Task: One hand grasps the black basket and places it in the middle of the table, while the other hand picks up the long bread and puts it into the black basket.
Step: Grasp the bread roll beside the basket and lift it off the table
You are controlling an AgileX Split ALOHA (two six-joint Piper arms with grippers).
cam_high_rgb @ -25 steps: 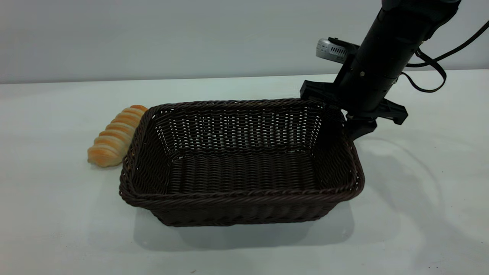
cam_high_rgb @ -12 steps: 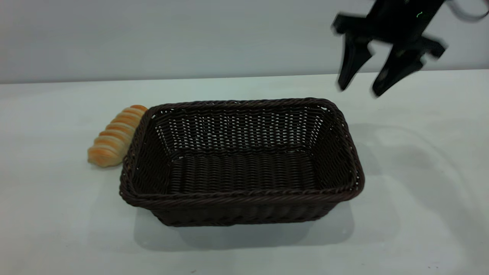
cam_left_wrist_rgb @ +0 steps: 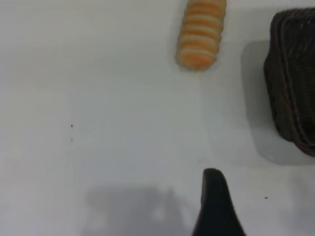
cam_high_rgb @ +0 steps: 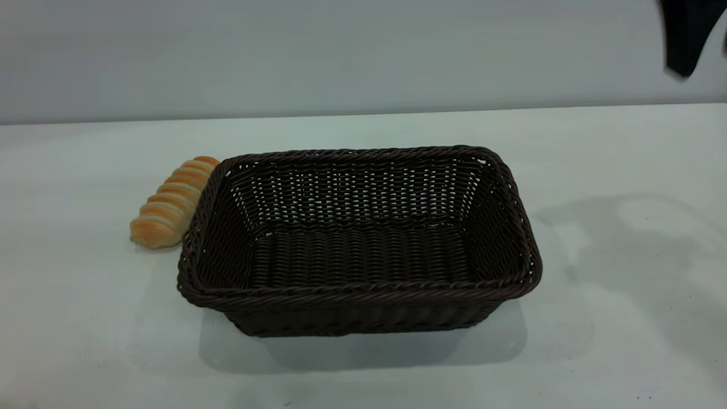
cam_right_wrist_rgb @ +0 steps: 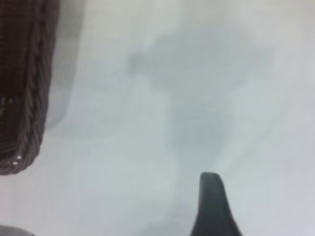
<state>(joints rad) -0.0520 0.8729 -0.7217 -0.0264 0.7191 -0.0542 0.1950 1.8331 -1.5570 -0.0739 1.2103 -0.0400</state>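
The black basket (cam_high_rgb: pixel 358 238) stands upright and empty in the middle of the table (cam_high_rgb: pixel 625 318). The long bread (cam_high_rgb: pixel 170 204) lies on the table a small gap away from the basket's left end; it also shows in the left wrist view (cam_left_wrist_rgb: pixel 201 32), beside the basket's corner (cam_left_wrist_rgb: pixel 293 78). My right gripper (cam_high_rgb: pixel 706 51) is high at the top right, open and empty, well clear of the basket. In its wrist view one finger (cam_right_wrist_rgb: pixel 211 206) shows above bare table, with the basket's corner (cam_right_wrist_rgb: pixel 24 88) off to the side. My left gripper (cam_left_wrist_rgb: pixel 147 216) hovers over bare table short of the bread; one finger (cam_left_wrist_rgb: pixel 214 204) shows, open and empty.
A pale wall (cam_high_rgb: pixel 341 51) runs behind the table's far edge. Bare tabletop lies to the left of the bread, to the right of the basket and in front of it. A few tiny dark specks (cam_left_wrist_rgb: pixel 72 126) mark the surface.
My right gripper has let go of the basket's right rim, opened, and risen up and to the right, nearly out of the exterior view. Basket and bread have not moved.
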